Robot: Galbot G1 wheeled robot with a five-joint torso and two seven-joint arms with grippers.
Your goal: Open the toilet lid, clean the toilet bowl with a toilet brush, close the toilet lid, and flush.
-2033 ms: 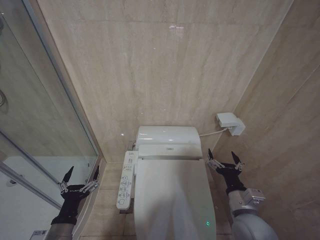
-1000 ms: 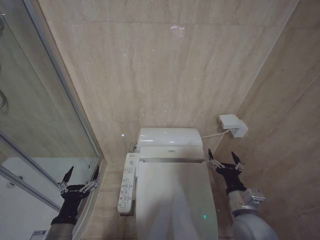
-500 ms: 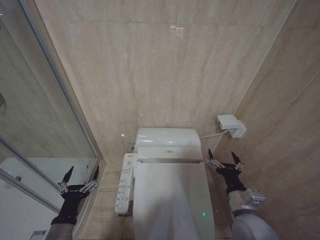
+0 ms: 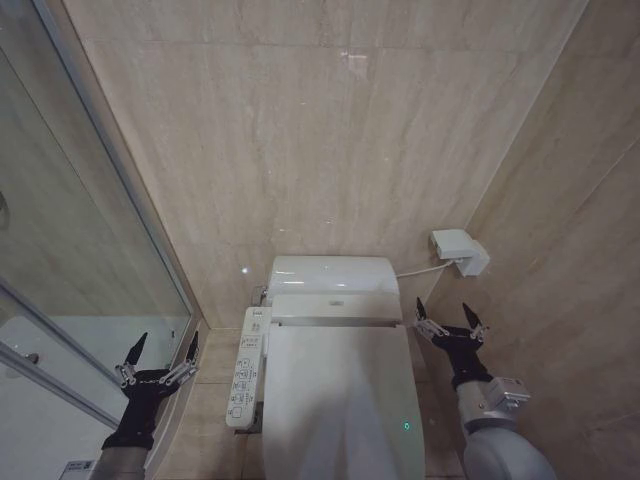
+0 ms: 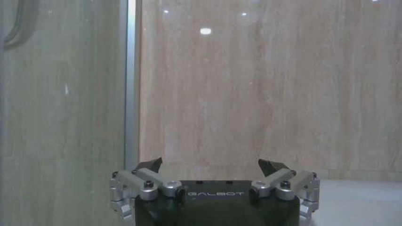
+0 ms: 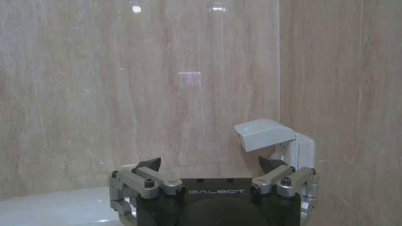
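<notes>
The toilet lid [image 4: 335, 400] is a glossy white oval cover lying shut over the toilet at the bottom centre of the head view; the toilet bowl is hidden beneath it. My left gripper [image 4: 160, 352] is open, held left of the toilet by the shower glass, and it faces the wall in the left wrist view [image 5: 212, 165]. On the other side of the lid my right gripper [image 4: 450, 320] is open too, with nothing between its fingers; the right wrist view [image 6: 212, 164] looks at the wall. The toilet brush is out of view.
A white control panel [image 4: 243, 368] with buttons juts out along the toilet's left side. A white wall socket box [image 4: 459, 251] with a cable sits on the right wall. The glass shower door [image 4: 70, 250] stands close on the left. Beige stone walls enclose the toilet.
The whole head view has shifted slightly, so the camera has moved a little. Both grippers keep the same open pose beside the toilet.
</notes>
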